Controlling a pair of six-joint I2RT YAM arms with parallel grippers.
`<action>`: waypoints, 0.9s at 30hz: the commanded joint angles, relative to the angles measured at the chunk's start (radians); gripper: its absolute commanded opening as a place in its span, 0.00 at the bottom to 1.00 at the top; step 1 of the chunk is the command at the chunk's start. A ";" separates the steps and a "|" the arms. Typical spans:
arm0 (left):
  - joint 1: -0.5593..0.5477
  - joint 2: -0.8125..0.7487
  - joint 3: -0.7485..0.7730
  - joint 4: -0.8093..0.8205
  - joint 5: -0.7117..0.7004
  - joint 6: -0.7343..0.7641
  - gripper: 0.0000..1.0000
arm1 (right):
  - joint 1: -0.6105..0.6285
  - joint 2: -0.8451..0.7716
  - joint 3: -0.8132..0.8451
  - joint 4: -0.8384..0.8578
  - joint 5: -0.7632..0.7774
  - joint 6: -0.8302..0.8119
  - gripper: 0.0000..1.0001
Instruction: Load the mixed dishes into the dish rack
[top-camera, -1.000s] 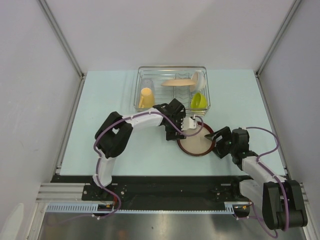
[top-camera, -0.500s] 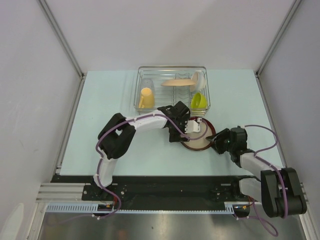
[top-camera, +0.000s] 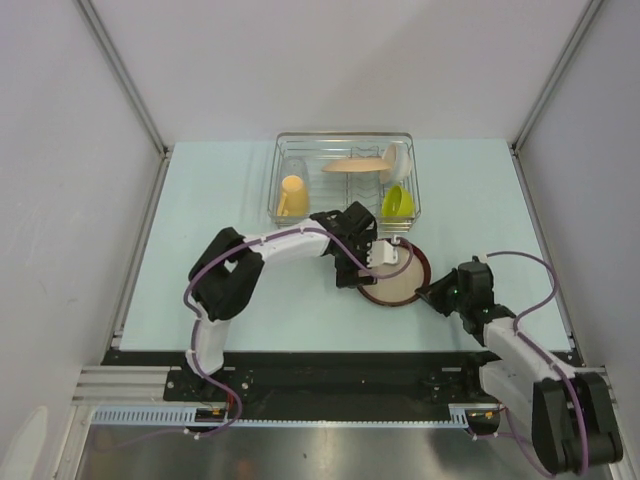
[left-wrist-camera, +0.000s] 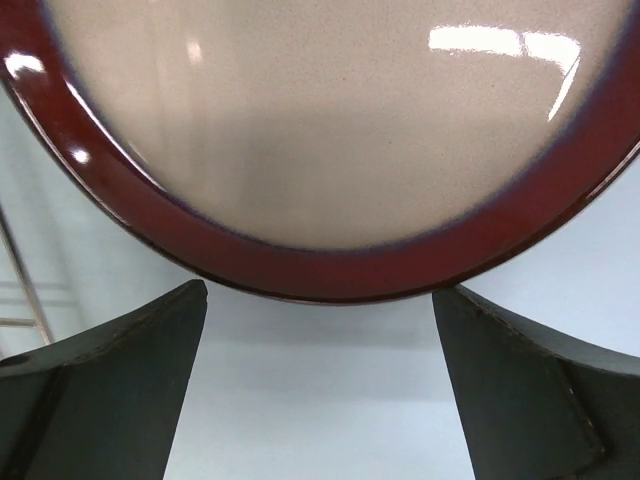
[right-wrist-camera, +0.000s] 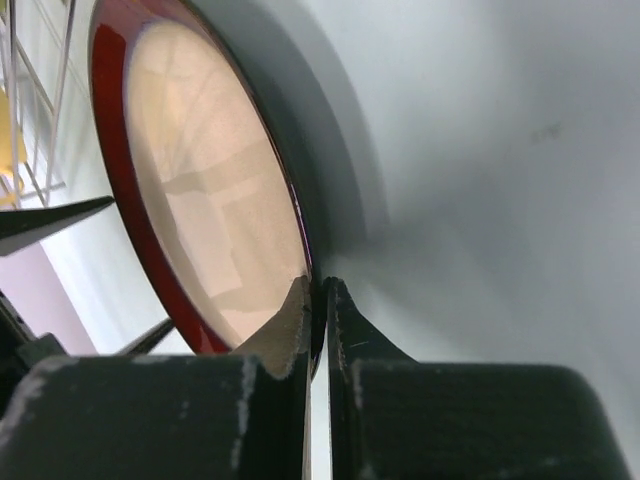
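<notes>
The beige plate with a dark-brown rim (top-camera: 397, 281) lies on the table in front of the dish rack (top-camera: 283, 212). My right gripper (top-camera: 430, 293) is shut on the plate's right rim; in the right wrist view the gripper (right-wrist-camera: 320, 287) pinches the plate's (right-wrist-camera: 200, 190) thin edge. My left gripper (top-camera: 375, 262) hangs open over the plate's far-left side. In the left wrist view the plate (left-wrist-camera: 340, 130) sits just beyond the wide-apart fingers (left-wrist-camera: 110, 390). The rack holds the yellow-orange mug (top-camera: 291, 194), lime-green bowl (top-camera: 398, 203), wooden plate (top-camera: 357, 165), white bowl (top-camera: 400, 158) and clear glass (top-camera: 294, 164).
The light-blue tabletop (top-camera: 210, 260) is fenced by grey walls with metal posts at the left and right. The left arm (top-camera: 280, 240) arches across in front of the rack. A black rail (top-camera: 330, 375) runs along the near edge.
My right gripper has gone from open beside the plate to shut on its right rim. The left gripper has shifted a little further over the plate and stays open.
</notes>
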 joint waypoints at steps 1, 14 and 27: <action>0.060 -0.177 0.050 -0.099 0.176 -0.080 1.00 | 0.025 -0.226 0.061 -0.201 -0.015 -0.050 0.00; 0.439 -0.549 0.100 -0.406 0.447 -0.215 1.00 | 0.107 -0.269 0.421 -0.542 0.023 -0.389 0.00; 0.695 -0.624 -0.070 -0.229 0.622 -0.370 1.00 | 0.321 -0.042 0.995 -0.335 0.224 -1.096 0.00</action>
